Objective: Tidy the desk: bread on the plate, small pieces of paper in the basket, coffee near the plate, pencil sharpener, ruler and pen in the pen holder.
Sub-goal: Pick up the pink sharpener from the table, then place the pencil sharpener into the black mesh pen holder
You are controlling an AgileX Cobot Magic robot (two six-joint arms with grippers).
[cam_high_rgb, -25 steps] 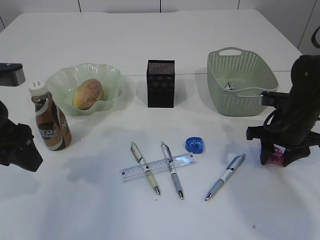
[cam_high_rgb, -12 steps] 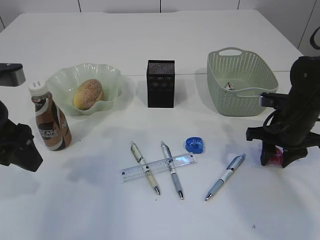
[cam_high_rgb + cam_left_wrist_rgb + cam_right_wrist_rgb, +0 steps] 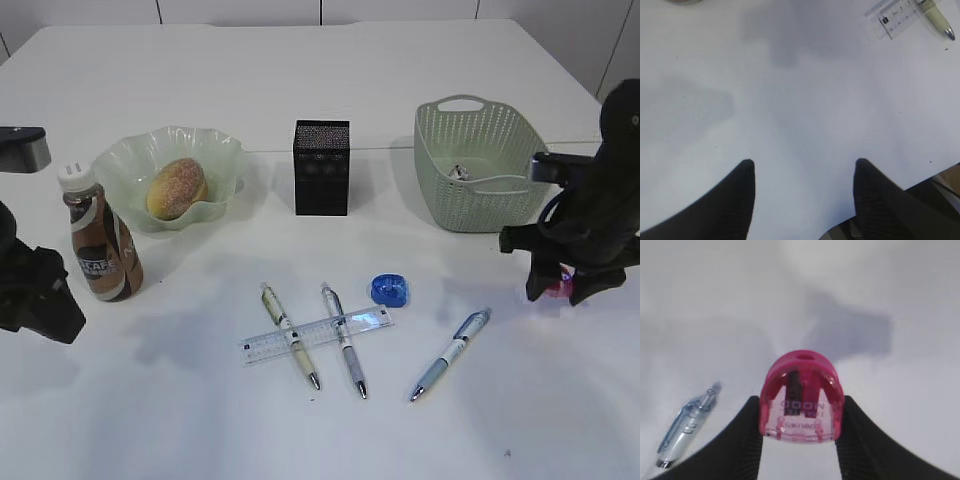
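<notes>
Pink sharpener (image 3: 801, 396) sat clamped in the right pincer (image 3: 800, 412), lifted off the desk (image 3: 300, 80). Left pincer (image 3: 802, 172) hung released. Best carried level over the black holder (image 3: 321, 167) before release.

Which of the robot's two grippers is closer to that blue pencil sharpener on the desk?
The right gripper. It sits to the right of the blue pencil sharpener, clamped on a pink sharpener. The left gripper is much farther off, at the desk's left edge beside the coffee bottle.
</notes>
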